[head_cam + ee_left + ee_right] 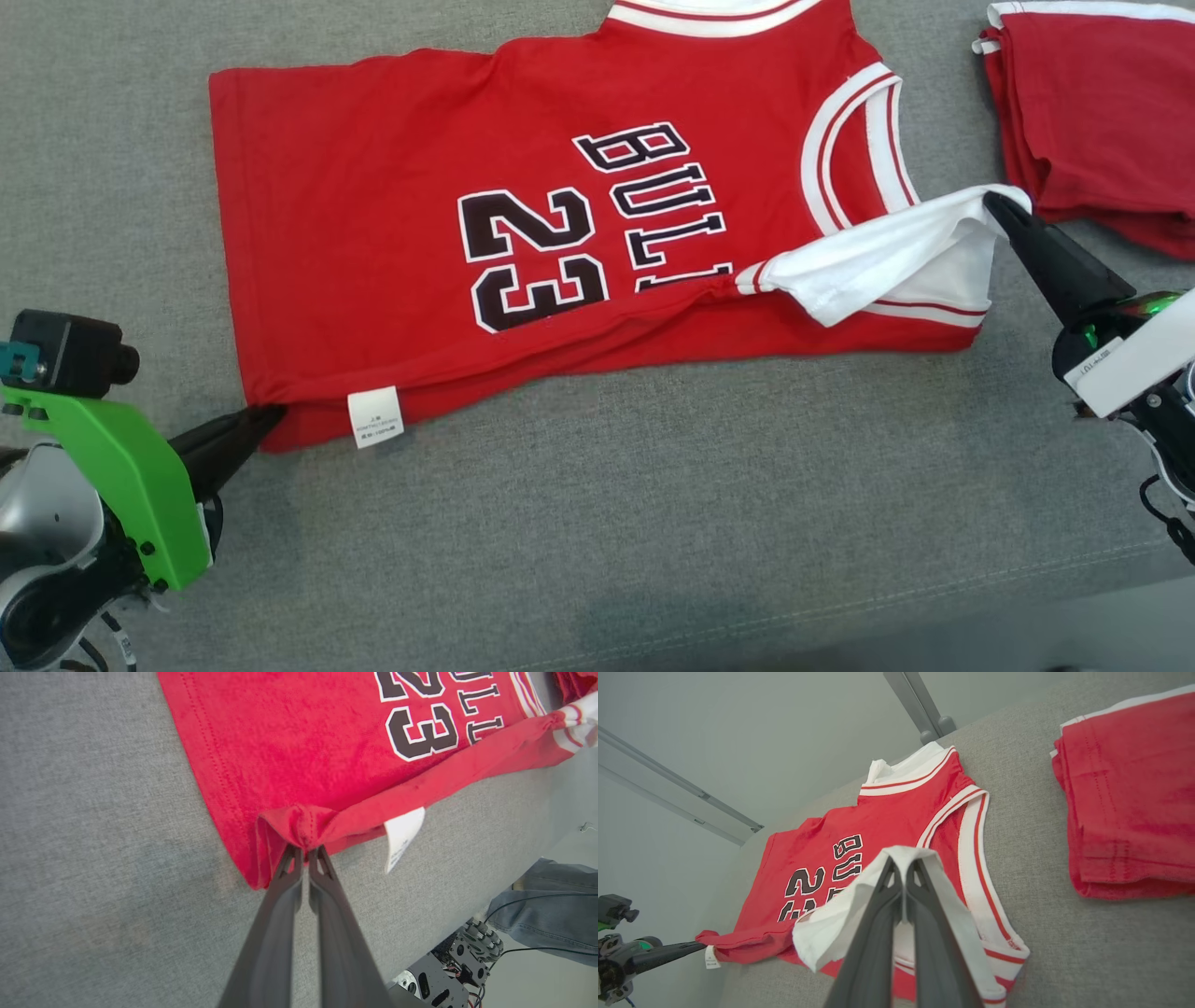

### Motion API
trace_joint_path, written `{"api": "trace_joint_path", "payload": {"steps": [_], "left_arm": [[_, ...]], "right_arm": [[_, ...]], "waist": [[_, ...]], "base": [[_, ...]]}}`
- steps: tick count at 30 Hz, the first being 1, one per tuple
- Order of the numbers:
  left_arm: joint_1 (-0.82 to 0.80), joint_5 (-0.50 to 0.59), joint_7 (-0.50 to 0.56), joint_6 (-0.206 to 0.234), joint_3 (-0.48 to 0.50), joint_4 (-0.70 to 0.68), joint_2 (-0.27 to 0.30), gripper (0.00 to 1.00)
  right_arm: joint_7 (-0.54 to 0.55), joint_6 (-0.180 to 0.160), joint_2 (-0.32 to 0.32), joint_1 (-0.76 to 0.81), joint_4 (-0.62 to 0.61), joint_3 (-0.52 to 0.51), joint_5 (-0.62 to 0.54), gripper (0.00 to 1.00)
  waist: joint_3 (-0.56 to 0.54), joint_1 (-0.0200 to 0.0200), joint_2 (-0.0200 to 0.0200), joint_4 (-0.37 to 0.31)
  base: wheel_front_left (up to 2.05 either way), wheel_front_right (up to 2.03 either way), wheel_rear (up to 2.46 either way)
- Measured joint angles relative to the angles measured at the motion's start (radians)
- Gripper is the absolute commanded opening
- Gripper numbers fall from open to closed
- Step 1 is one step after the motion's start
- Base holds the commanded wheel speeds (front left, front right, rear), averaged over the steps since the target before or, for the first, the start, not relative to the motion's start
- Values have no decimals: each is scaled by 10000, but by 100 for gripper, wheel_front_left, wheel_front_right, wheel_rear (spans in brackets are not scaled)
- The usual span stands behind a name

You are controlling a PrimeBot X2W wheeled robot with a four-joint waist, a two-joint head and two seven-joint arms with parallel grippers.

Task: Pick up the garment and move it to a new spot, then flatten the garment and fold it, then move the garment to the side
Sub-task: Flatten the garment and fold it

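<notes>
Left gripper (pixel 269 416) clamped on jersey (pixel 373 243) hem corner, red cloth bunched between tips. Right gripper (pixel 995 202) pinched shut on white shoulder edge, raised, pale inside showing. Jersey spread on grey surface (pixel 597 523), number 23 up, near side edge rolled over along its length. White label (pixel 375 416) just beside left tips. Folded red pile (pixel 1102 121) behind right gripper, apart from jersey.

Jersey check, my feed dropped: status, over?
Left hand shut on jersey hem corner. Right hand shut on its white shoulder edge. Second red garment lies to the right.
</notes>
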Motion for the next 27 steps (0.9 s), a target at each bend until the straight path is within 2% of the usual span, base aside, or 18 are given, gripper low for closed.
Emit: {"api": "trace_joint_path", "payload": {"steps": [4, 13, 27], "left_arm": [[-386, -255, 326, 205, 92, 111, 2, 0], [-1567, -412, 1053, 311, -25, 422, 56, 0], [-2488, -272, 1400, 545, -142, 1197, -52, 0]], "right_arm": [[159, 0, 4, -419, 222, 73, 10, 0], [424, 0, 63, -1109, 702, 460, -21, 0], [610, 0, 230, -2165, 1210, 909, -341, 0]], "waist": [[97, 0, 0, -134], [272, -1, 0, -269], [446, -1, 0, -341]], "base": [[0, 0, 0], [0, 0, 0], [0, 0, 0]]}}
